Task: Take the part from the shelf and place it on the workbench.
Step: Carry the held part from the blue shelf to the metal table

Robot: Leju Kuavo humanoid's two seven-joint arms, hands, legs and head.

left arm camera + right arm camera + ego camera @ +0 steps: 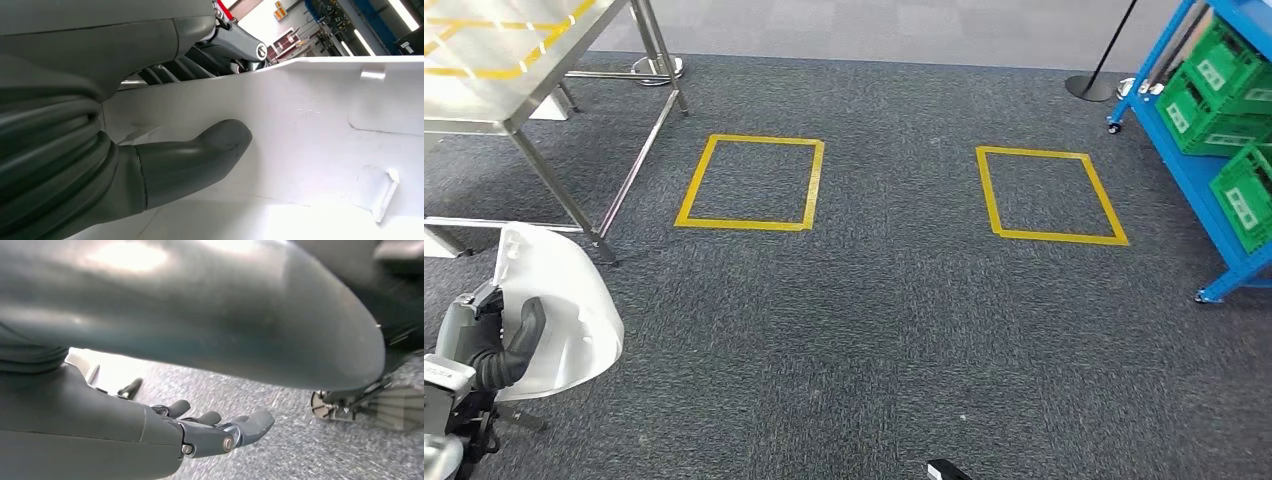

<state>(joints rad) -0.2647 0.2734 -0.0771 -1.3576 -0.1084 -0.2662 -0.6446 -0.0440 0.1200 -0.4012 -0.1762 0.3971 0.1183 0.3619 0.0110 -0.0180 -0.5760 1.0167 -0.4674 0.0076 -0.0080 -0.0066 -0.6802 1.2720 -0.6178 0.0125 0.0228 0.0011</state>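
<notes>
Gripping the white part (564,300), left robot hand (499,345); right robot hand (210,432) hangs empty, fingers apart

Two yellow tape squares (750,183) (1048,195) lie well apart on the grey carpet (874,320); green crates (1224,85) sit at the right edge; a black stand base (1091,87) rests beyond.

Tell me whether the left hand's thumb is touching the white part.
Touching. In the left wrist view the left hand lays its thumb flat against the white part, with no gap showing.
</notes>
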